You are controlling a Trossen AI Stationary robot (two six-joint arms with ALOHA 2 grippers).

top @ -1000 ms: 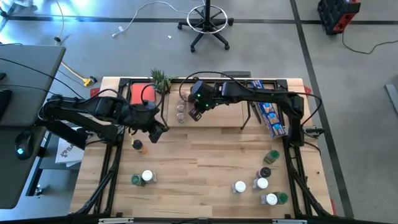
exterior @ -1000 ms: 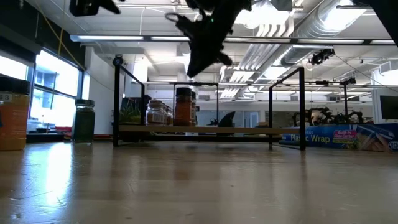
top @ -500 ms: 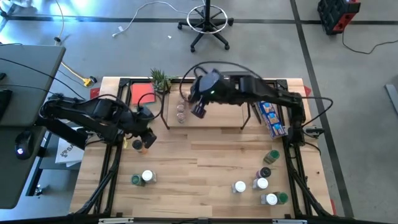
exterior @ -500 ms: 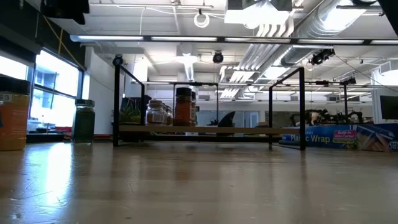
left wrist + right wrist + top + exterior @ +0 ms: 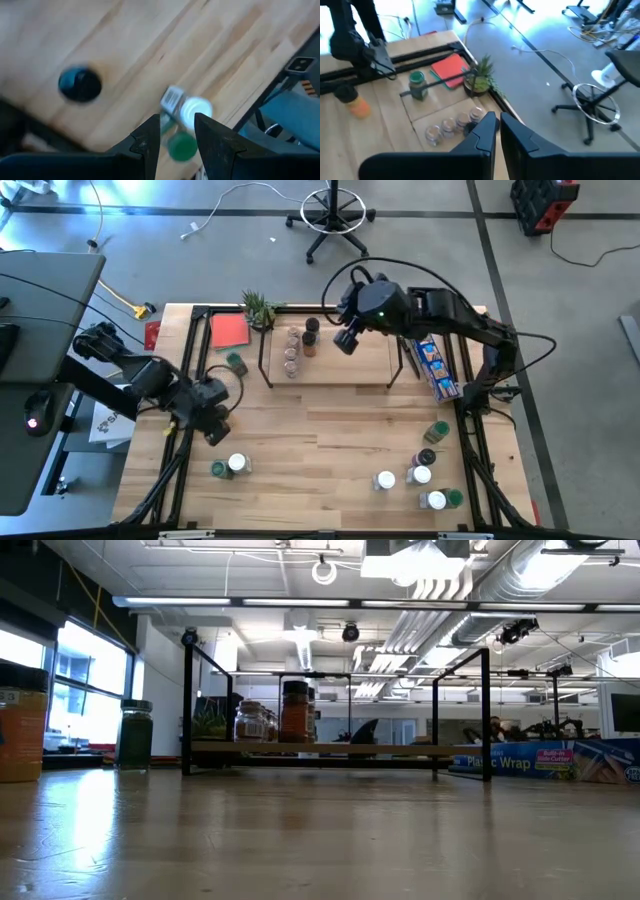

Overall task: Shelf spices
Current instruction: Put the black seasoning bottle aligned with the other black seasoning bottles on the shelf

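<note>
The shelf [image 5: 345, 365] stands at the table's far middle, with clear-lidded spice jars [image 5: 291, 352] and a dark-lidded brown jar [image 5: 311, 336] on its left end. My right gripper [image 5: 345, 342] hangs high over the shelf, shut and empty [image 5: 498, 120]. My left gripper [image 5: 213, 430] hovers open over the table's left part, fingers pointing steeply down [image 5: 177, 122]. An orange jar [image 5: 357, 106] and a green-lidded jar [image 5: 236, 363] stand on the table left of the shelf. Through the left fingers' gap a white-lidded jar [image 5: 195, 109] and a green-lidded one [image 5: 181, 146] show, standing on the table below.
Several more jars stand near the table's right near corner [image 5: 425, 475], and two at the near left [image 5: 228, 467]. A blue wrap box [image 5: 435, 365] lies right of the shelf. A red square [image 5: 229, 330] and a small plant [image 5: 257, 308] sit at the far left.
My right gripper has risen from just over the jars on the shelf, out of the low view, and gone toward the table's right edge, staying shut. My left gripper has swung from beside the shelf's left end toward the table's near-left and has turned, uncovering the green-lidded jar.
</note>
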